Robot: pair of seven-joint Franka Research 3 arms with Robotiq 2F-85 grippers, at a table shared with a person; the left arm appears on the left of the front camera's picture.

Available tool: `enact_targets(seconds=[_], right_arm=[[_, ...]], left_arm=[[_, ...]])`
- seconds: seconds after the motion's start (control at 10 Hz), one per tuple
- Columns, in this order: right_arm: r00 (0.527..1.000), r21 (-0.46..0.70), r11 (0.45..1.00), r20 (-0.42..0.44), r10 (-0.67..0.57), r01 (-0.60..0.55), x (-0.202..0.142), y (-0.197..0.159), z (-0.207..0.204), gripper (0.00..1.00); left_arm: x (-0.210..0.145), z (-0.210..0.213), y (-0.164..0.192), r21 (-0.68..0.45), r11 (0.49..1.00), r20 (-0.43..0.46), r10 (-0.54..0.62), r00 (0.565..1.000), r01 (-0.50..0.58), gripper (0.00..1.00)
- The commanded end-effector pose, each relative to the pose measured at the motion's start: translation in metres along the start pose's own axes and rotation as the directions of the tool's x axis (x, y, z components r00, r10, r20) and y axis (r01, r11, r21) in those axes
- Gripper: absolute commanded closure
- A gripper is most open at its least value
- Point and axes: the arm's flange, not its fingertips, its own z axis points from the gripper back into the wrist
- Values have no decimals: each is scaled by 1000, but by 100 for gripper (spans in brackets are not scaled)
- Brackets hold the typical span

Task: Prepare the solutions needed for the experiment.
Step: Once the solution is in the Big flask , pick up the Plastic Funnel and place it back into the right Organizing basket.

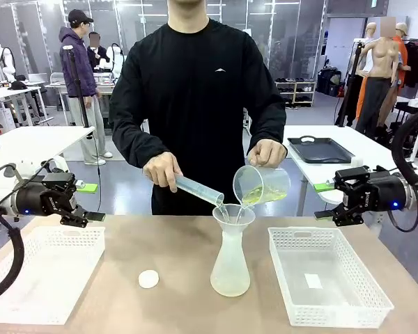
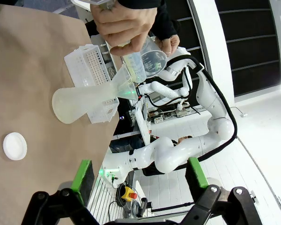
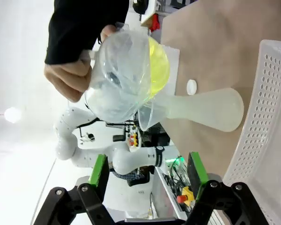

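In the front view, the solutions sit as a shallow yellow-green layer in a clear beaker that the person's hand tips over the flared mouth of a frosted flask. The flask stands mid-worktop between 2 white baskets. The other hand tilts a clear cylinder at the same mouth. Your left gripper and right gripper hang apart at either side, both spread wide and empty. A white cap lies near the flask's base. In the left wrist view, the left gripper stands wide with nothing between its pads. The flask lies well ahead, with the beaker at its mouth. In the right wrist view, the right gripper is likewise open and empty, and the yellow liquid is pooled against the beaker's lower wall. Expect the liquid to be light but quick to slosh. The beaker looks thin enough to flex under a hard pinch. The flask likely sits steady on its broad base, so you would best take it at the narrow neck below the flare and keep it upright, with gentle pressure on that smooth wall.
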Motion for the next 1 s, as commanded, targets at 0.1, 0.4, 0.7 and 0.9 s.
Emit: enact_targets(seconds=[0.1, 0.4, 0.7, 0.9], right_arm=[[998, 33, 999, 57, -39, 37, 5, -2, 3, 15], [999, 27, 999, 48, -22, 20, 3, -7, 7, 15], [999, 27, 999, 48, -22, 20, 3, -7, 7, 15], [999, 27, 999, 48, -22, 20, 3, -7, 7, 15]], left_arm=[[0, 1, -1, -2, 1000, -11, -13, 1000, 13, 0], [0, 1, -1, -2, 1000, -11, -13, 1000, 13, 0], [0, 1, -1, -2, 1000, -11, -13, 1000, 13, 0], [0, 1, -1, -2, 1000, -11, -13, 1000, 13, 0]])
